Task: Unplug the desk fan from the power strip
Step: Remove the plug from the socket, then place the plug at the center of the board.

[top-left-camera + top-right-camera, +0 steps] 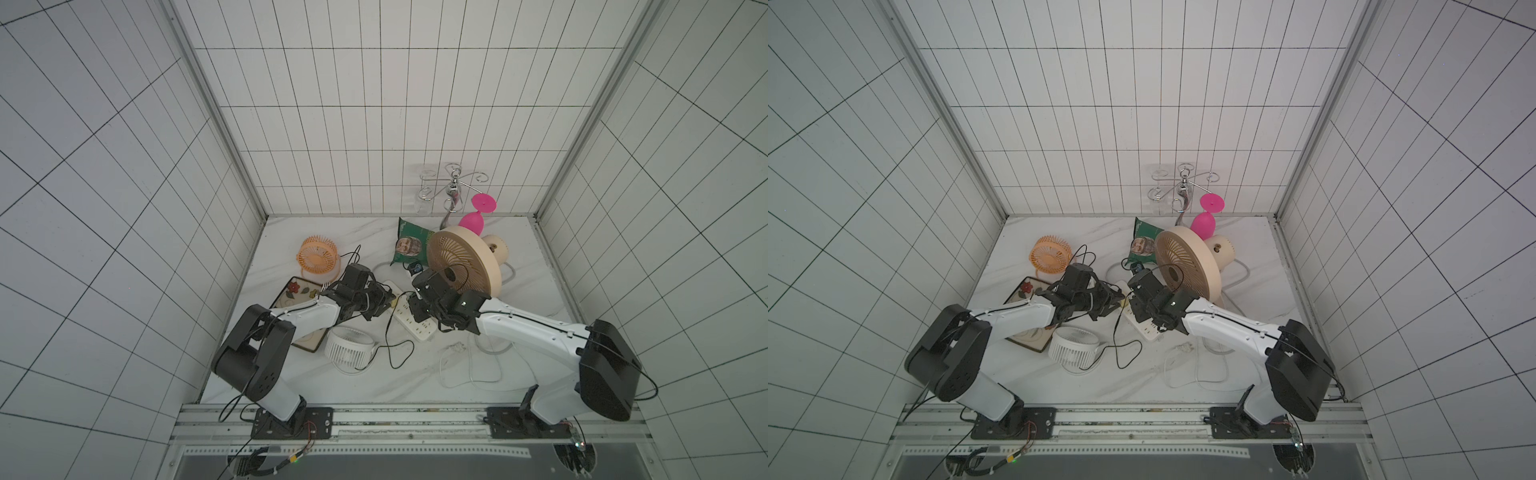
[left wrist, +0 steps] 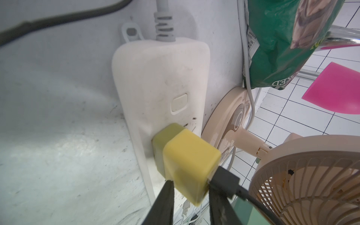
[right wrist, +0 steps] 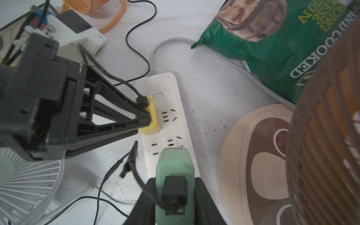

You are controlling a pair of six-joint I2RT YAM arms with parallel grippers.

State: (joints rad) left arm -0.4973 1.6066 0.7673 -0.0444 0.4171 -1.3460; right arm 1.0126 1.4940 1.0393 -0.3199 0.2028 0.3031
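Left gripper (image 2: pixel 190 184) tight on yellow plug (image 2: pixel 187 155), right gripper (image 3: pixel 175 183) on green plug (image 3: pixel 175 162); strip (image 3: pixel 167 85) beneath.

On my screens the white marbled counter (image 1: pixel 332 386) sits between white tiled walls. At the back, in both top views, a chrome wire rack (image 1: pixel 453 189) (image 1: pixel 1183 189) stands against the wall, with a pink glass (image 1: pixel 474 220) just beside it, foot above bowl; I cannot tell whether it hangs or lies. A green chip bag (image 1: pixel 409 247) (image 3: pixel 272 48) with a man's face printed on it lies near the rack. To the left I see a flowered tray (image 1: pixel 295 291), partly covered. Toward the front, a loose white cord (image 1: pixel 454 347) lies in loops, its plug end free on the counter.
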